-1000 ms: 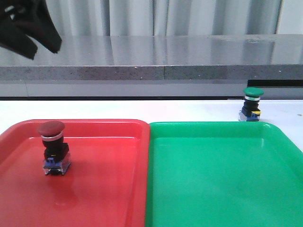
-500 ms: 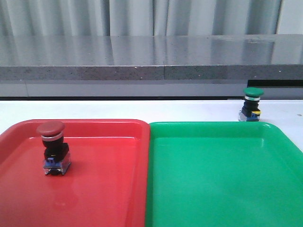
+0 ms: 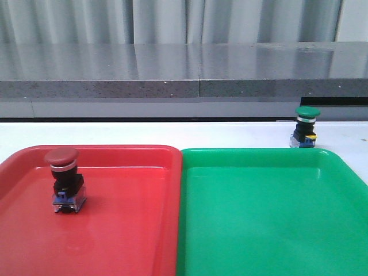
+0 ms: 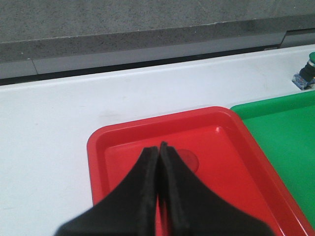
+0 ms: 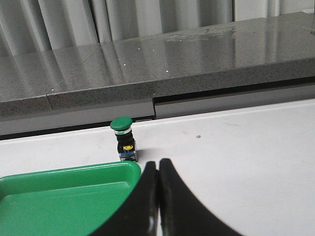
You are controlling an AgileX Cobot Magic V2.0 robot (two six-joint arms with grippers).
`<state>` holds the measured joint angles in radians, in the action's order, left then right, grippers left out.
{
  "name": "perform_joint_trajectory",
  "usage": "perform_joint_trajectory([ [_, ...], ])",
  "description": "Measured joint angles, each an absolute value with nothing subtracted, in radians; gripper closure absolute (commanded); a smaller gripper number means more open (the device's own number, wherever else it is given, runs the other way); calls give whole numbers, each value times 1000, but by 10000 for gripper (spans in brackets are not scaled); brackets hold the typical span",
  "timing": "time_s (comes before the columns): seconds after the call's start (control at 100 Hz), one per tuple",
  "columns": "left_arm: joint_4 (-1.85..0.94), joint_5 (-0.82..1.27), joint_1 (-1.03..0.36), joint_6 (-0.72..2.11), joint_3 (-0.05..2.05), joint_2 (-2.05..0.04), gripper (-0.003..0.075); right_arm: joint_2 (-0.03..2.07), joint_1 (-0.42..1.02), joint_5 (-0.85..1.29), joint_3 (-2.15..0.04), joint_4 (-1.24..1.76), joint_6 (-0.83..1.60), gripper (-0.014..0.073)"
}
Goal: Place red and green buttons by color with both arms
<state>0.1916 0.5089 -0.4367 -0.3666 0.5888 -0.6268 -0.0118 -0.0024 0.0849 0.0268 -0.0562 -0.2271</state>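
Note:
The red button stands upright in the red tray, near its far left. Its round cap shows in the left wrist view, partly hidden behind my left gripper, which is shut, empty and above the tray. The green button stands on the white table just behind the green tray's far right corner. In the right wrist view my right gripper is shut and empty, a short way in front of the green button. Neither gripper shows in the front view.
The two trays sit side by side, touching, red on the left and green on the right. A grey stone ledge runs along the back of the white table. The green button also shows at the left wrist view's edge.
The left gripper, seen at the front view's top left earlier, has left that view. Both buttons and trays have stayed in place.

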Motion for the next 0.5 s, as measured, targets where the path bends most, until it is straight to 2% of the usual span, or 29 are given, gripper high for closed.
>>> perform_joint_trajectory([
  [0.18, 193, 631, -437, -374, 582, -514, 741, -12, -2, 85, 27, -56, -227, 648],
  [0.5, 251, 670, -437, -510, 499, -344, 741, -12, -2, 85, 27, -56, -227, 648],
])
